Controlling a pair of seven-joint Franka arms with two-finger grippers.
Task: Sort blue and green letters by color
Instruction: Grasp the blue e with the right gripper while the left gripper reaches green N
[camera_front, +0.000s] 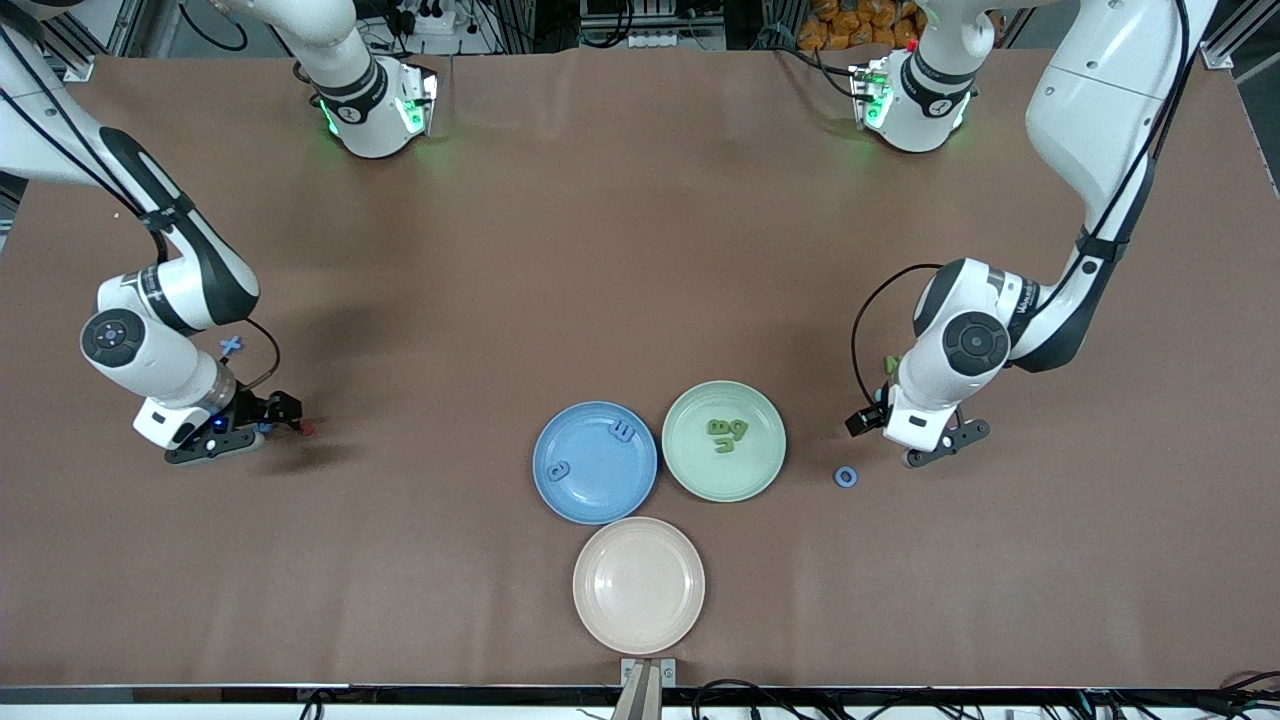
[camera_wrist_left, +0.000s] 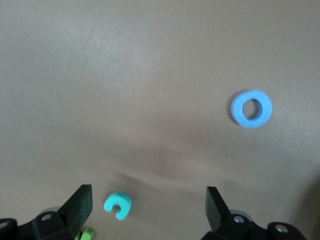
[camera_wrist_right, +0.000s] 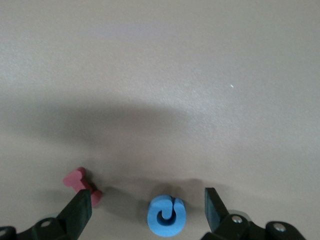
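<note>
Nearest the front camera, one empty cream plate (camera_front: 638, 585) is seen on the brown desk (camera_front: 560, 250). Two more plates sit just above it, side by side: a blue plate (camera_front: 594, 463) carrying two blue letters (camera_front: 622, 431), and a green plate (camera_front: 723, 440) carrying a cluster of green letters (camera_front: 725, 434) whose count cannot be told. One blue ring letter (camera_front: 846, 477) lies on the desk between the green plate and the left gripper (camera_front: 925, 445), which is held low over the desk toward the left arm's end. A green letter (camera_front: 888, 364) peeks out beside that arm. Toward the right arm's end, the right gripper (camera_front: 262, 420) is held low over the desk, with a blue X letter (camera_front: 231, 346) on the desk beside the arm and a red letter (camera_front: 306, 429) at the gripper's tip.

From the left wrist, the fingers (camera_wrist_left: 80, 205) are shown spread apart and empty. Two blue pieces are counted: a small C-shaped letter (camera_wrist_left: 118, 204) lying between the fingers and the ring letter well apart from them.

From the right wrist, the fingers (camera_wrist_right: 79, 210) are likewise shown parted and empty, with one blue round letter (camera_wrist_right: 166, 215) between them and the red letter touching one finger.
</note>
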